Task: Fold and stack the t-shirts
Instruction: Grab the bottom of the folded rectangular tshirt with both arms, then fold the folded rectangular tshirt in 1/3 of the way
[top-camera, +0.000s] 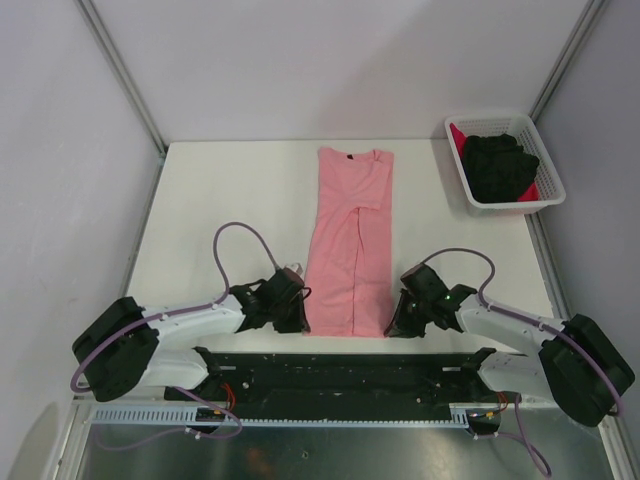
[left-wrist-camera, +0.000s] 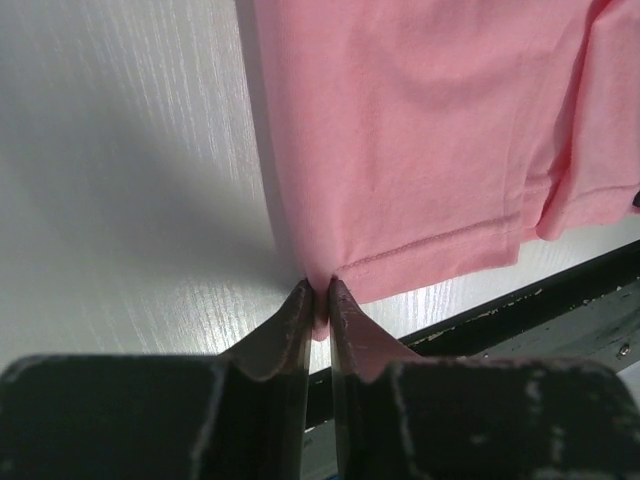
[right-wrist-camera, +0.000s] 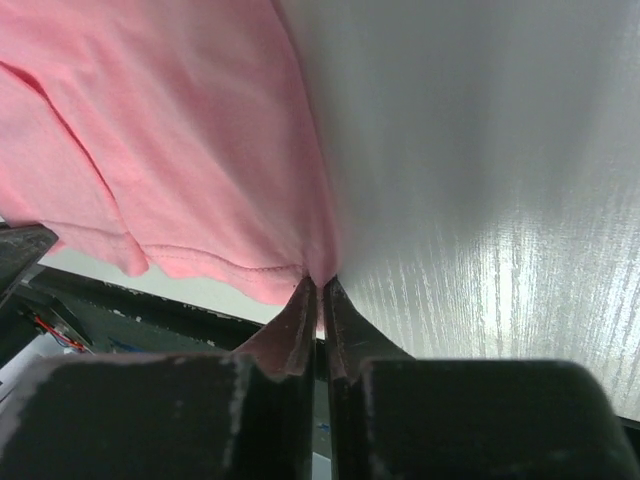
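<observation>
A: Where's the pink shirt (top-camera: 352, 240)?
B: Folded lengthwise, centre of your table (top-camera: 220, 200), collar far. Your left gripper (left-wrist-camera: 318, 292) is clamped on its near left hem corner, your right gripper (right-wrist-camera: 320, 285) on the near right. The black shirt (top-camera: 497, 165) and red shirt (top-camera: 457, 133): basket (top-camera: 505, 206), far right.

Three views: one high and wide, two low and close

The top camera looks steeply down from above and behind the arm bases, far enough to take in the whole table (top-camera: 230, 190). Each wrist camera sits just behind its own pincer, the left pincer (left-wrist-camera: 318, 290) and the right pincer (right-wrist-camera: 320, 287), facing forward past the fingertips from very near. All three views share the near hem of the salmon-pink t-shirt (top-camera: 350, 250) at the tips.
</observation>
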